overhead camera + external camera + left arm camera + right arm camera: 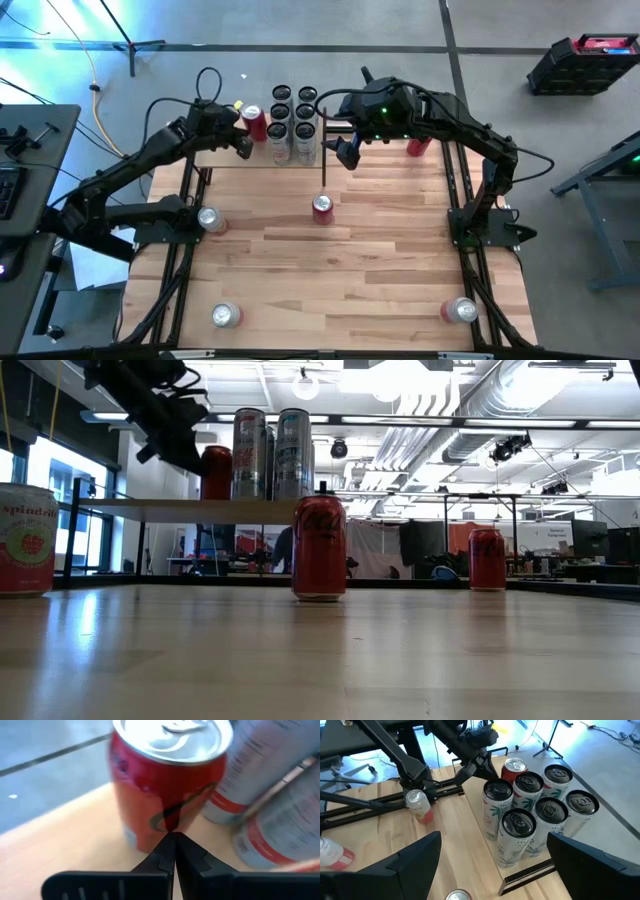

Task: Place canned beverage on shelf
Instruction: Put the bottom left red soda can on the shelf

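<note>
A red can [254, 121] stands upright on the shelf [222, 157], a light-wood board in black posts at the table's far middle. Beside it stand several tall silver cans [293, 118]. My left gripper [243, 147] is shut, its tips close to the red can's lower side [167, 815]. The low view shows it up beside the red can [215, 470] on the board [180, 508]. My right gripper [345, 152] is open and empty at the shelf's right end; its wrist view [495, 836] looks onto the silver cans [530, 815]. My left gripper's shut fingertips [170, 845] point at the red can's side wall [170, 822], low down, from the table's near-left side. The can stands upright on the shelf board [75, 835]. I cannot tell whether the tips touch it.
On the table stand a red cola can [322, 208] at the middle, a can at the left [210, 220], one at the near left [225, 315], one at the near right [460, 310] and a red can at the far right [418, 146]. Black frame rails [465, 215] run along both sides.
</note>
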### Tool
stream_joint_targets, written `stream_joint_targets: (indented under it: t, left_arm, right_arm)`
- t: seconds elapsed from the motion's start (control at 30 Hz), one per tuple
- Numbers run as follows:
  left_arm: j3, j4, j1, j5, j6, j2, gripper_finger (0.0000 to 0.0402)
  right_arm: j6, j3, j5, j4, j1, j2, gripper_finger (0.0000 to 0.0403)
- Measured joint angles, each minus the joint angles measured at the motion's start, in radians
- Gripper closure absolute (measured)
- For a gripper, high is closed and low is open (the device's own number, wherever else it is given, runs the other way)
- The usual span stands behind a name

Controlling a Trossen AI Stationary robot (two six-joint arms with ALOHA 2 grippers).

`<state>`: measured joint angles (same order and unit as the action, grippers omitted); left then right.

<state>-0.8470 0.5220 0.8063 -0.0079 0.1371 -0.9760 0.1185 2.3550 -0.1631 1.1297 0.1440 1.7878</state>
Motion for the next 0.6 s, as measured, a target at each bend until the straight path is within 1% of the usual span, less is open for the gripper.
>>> stream_joint_targets:
  t: [0.17, 0.27, 0.43, 0.53, 0.6]
  left_arm:
    - [0.0, 0.001, 0.028, -0.055, 0.001, 0.0, 0.0401]
    - [-0.001, -0.007, 0.047, -0.063, 0.0, 0.001, 0.0401]
    - [-0.046, 0.033, 0.053, 0.049, -0.091, 0.027, 0.04]
    - [-0.081, 0.101, 0.053, 0.058, -0.124, 0.058, 0.0398]
    - [-0.104, 0.115, 0.053, 0.058, -0.142, 0.081, 0.0393]
  right_arm:
    - [0.029, 0.0, 0.0, 0.001, -0.001, 0.0, 0.0054]
    - [0.042, 0.0, 0.0, 0.001, -0.001, 0.0, 0.0054]
    - [0.052, 0.0, 0.001, 0.001, -0.001, 0.0, 0.0054]
    - [0.061, 0.0, 0.001, 0.002, -0.001, 0.0, 0.0054]
    - [0.061, 0.0, 0.001, 0.002, -0.001, 0.0, 0.0054]
